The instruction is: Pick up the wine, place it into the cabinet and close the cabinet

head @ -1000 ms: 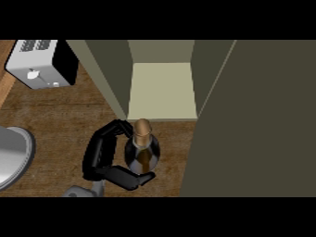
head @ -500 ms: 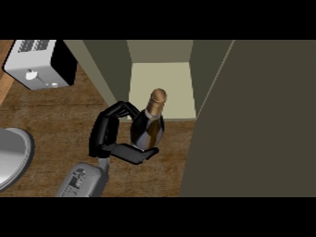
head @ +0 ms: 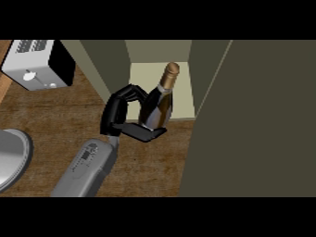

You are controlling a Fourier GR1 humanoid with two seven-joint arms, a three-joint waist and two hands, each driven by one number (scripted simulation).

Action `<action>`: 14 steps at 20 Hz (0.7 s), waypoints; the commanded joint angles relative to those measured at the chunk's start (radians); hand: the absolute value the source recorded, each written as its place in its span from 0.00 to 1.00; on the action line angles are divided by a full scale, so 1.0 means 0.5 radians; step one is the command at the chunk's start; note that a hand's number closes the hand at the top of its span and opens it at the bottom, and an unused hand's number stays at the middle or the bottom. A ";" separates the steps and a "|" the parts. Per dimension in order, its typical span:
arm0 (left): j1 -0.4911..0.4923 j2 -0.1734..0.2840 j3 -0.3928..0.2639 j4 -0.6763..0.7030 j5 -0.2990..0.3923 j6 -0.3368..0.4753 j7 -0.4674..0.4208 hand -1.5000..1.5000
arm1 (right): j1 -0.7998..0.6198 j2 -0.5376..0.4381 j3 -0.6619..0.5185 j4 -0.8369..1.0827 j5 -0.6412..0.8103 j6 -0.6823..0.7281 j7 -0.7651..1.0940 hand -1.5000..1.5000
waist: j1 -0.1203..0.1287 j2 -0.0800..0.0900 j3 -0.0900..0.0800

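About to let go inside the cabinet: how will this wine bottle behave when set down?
The wine bottle is tall and slim, so probably tippy if released tilted, as the hand holds it now. It looks rigid and smooth, perhaps slippery. On its side it would likely roll.

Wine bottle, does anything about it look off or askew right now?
Nothing stands out. The wine bottle is held in the hand, leaning with its neck toward the open cabinet; no spill or damage shows.

Dark wine bottle (head: 158, 104), tilted, at open cabinet (head: 153, 85) mouth
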 commanded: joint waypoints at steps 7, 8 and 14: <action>-0.482 -0.001 -0.007 0.559 0.317 0.102 -0.139 1.00 | 0.072 -0.052 -0.089 -0.398 -0.193 0.088 0.131 0.00 | -0.045 0.016 -0.001; -0.466 -0.001 0.022 0.600 0.252 0.082 -0.183 1.00 | 0.133 -0.003 0.031 -0.379 -0.047 0.033 0.093 0.00 | -0.025 0.007 -0.001; -0.671 -0.001 -0.038 0.880 0.426 0.126 -0.276 1.00 | 0.174 0.006 -0.028 -0.323 -0.157 0.087 -0.047 0.00 | -0.048 0.015 0.001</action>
